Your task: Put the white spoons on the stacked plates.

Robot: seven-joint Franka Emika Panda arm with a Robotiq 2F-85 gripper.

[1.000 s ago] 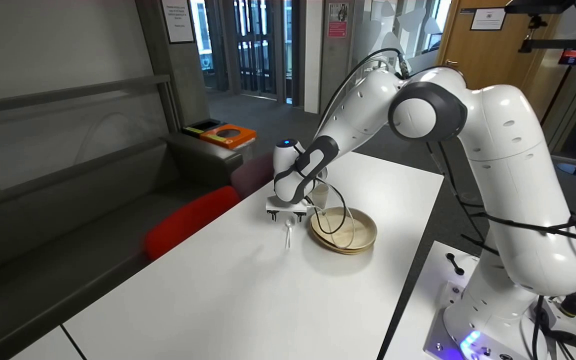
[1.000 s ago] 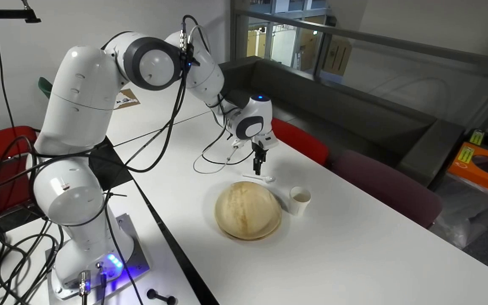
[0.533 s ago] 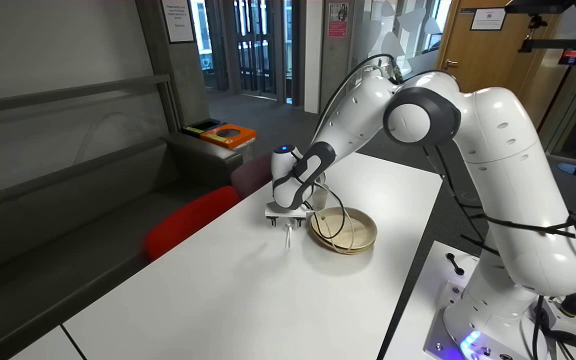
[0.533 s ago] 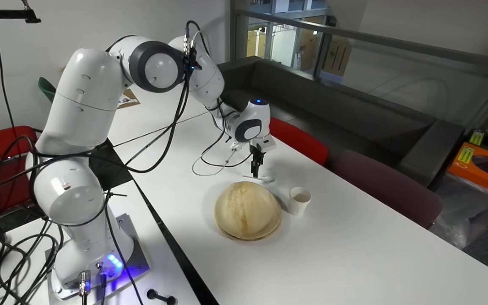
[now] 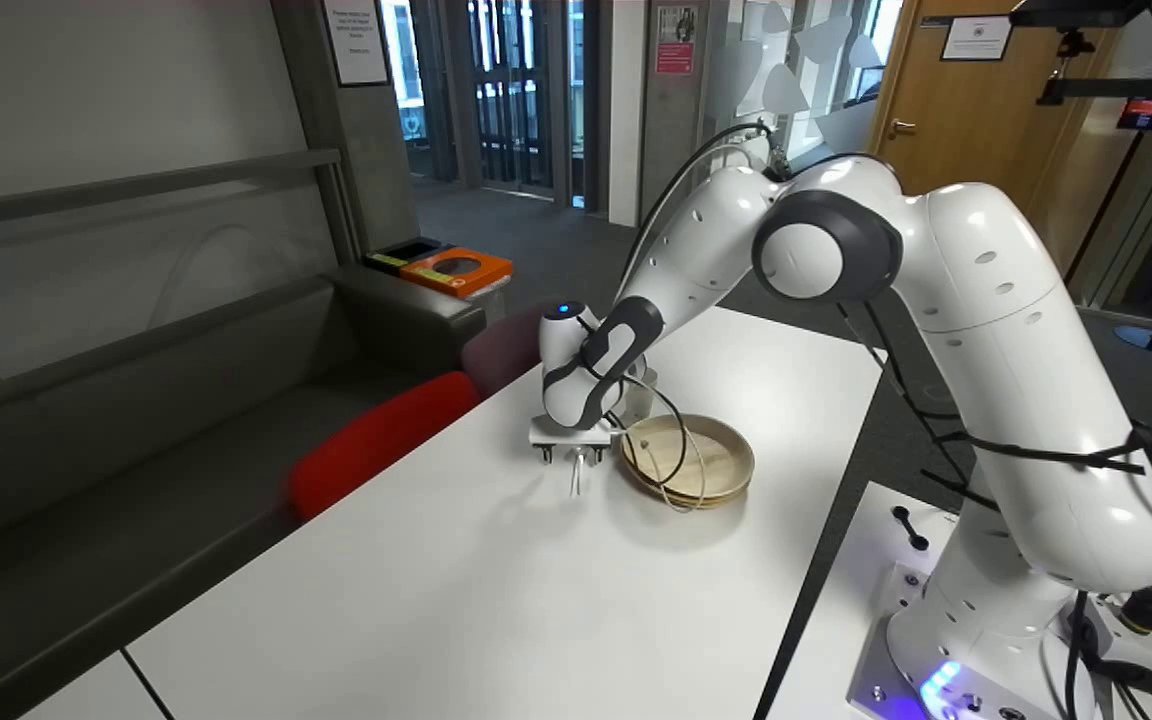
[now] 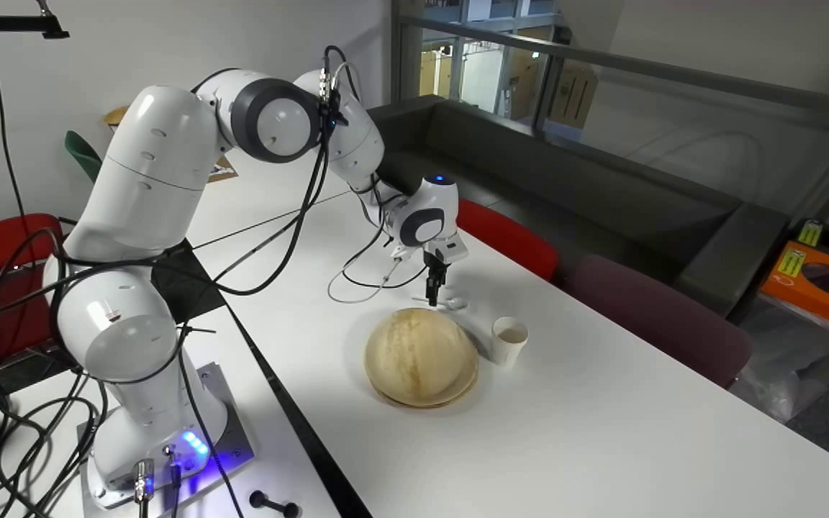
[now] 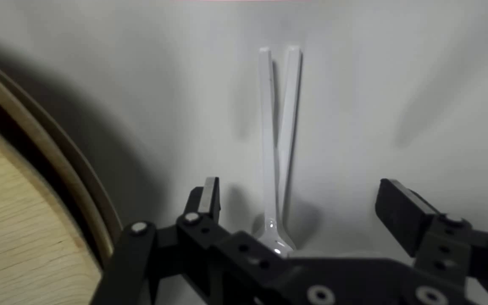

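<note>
Two white spoons lie overlapped on the white table, their handles crossing in a narrow V, in the wrist view (image 7: pixel 268 140); the bowls are mostly hidden behind the gripper. The spoons also show in both exterior views (image 5: pixel 576 482) (image 6: pixel 456 303). The stacked plates, round and light wooden, stand beside the spoons in both exterior views (image 5: pixel 728 465) (image 6: pixel 414 352) and at the left of the wrist view (image 7: pixel 23 237). My gripper (image 7: pixel 300 190) is open and empty, low over the spoons, with the handles between its fingers, nearer the left one. It also shows in both exterior views (image 5: pixel 573 456) (image 6: pixel 433 301).
A white cup (image 6: pixel 508 345) stands close to the plates, partly behind the arm in an exterior view (image 5: pixel 639 400). Loose cables from the wrist hang over the plates there (image 5: pixel 684 440). A red chair (image 6: pixel 508 234) and a dark red chair (image 6: pixel 655 316) stand at the table's edge.
My gripper has moved down toward the table and the spoons, staying open. The spoons, plates and cup have not moved.
</note>
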